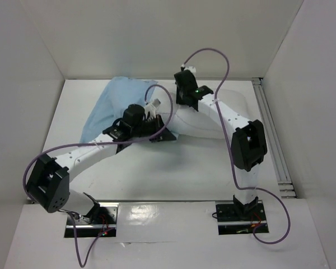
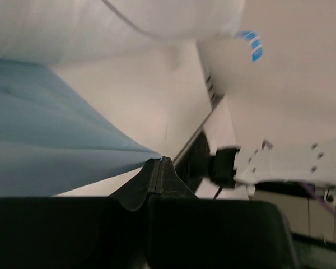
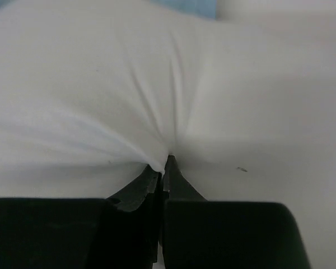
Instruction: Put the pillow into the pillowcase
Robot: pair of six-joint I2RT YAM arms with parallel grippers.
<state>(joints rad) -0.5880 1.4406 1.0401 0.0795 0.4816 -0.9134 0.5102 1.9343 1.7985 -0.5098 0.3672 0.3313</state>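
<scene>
Pinching pillow (image 3: 157, 84) fabric, right fingers (image 3: 148, 188) meet; left fingers (image 2: 141, 185) pinch pillowcase (image 2: 45, 129) edge.

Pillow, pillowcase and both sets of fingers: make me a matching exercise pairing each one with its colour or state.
1. pillow
2. pillowcase
3. left fingers
4. right fingers

A. shut on blue cloth
B. white and plump
C. shut on white fabric
D. thin, pale blue

Pairs: 1-B, 2-D, 3-A, 4-C
</scene>
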